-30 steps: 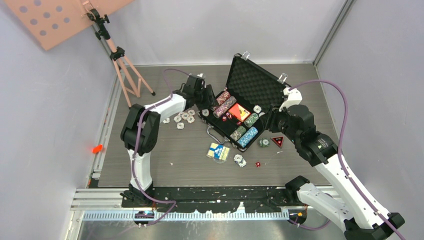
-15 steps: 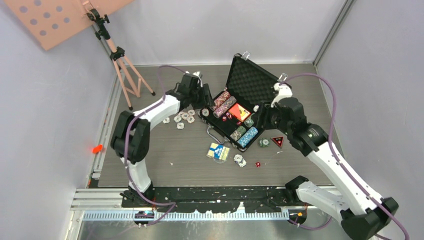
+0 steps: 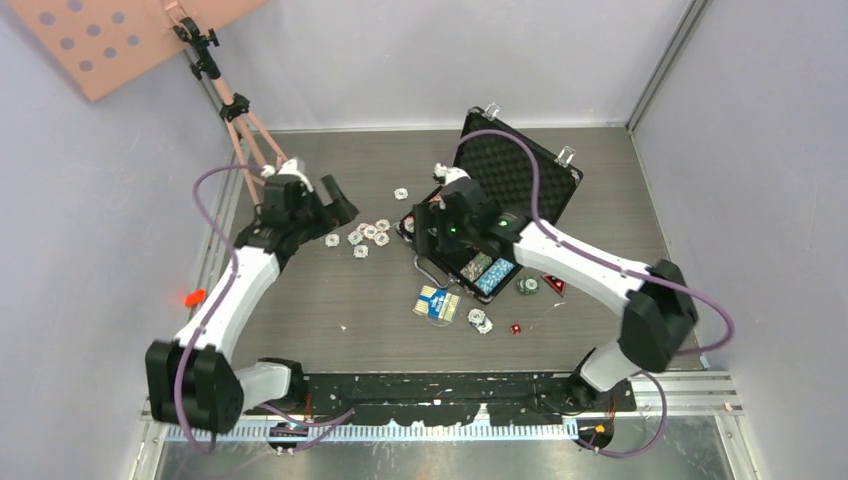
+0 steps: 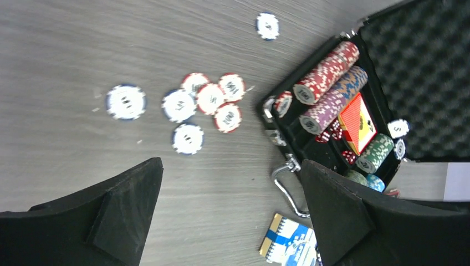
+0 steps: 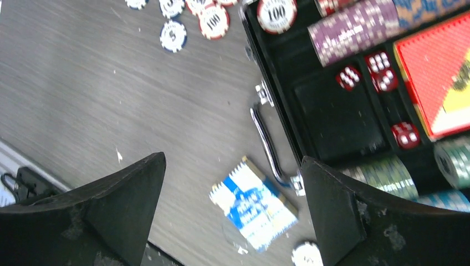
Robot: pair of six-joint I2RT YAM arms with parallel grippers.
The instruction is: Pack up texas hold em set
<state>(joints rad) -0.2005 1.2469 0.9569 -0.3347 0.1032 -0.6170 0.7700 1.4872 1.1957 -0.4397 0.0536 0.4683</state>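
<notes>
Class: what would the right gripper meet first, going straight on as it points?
Probably the bare tabletop left of the case, between the open fingers of the right gripper, though depth is unclear.

walls: pale lilac | table: grey woodgrain | corner: pink tripod

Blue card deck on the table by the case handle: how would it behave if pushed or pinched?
The blue deck lies flat, so a push would probably slide it rather than tip it. It looks boxy and fairly stiff. If it is unboxed, the cards could fan apart, but the views cannot settle that.
</notes>
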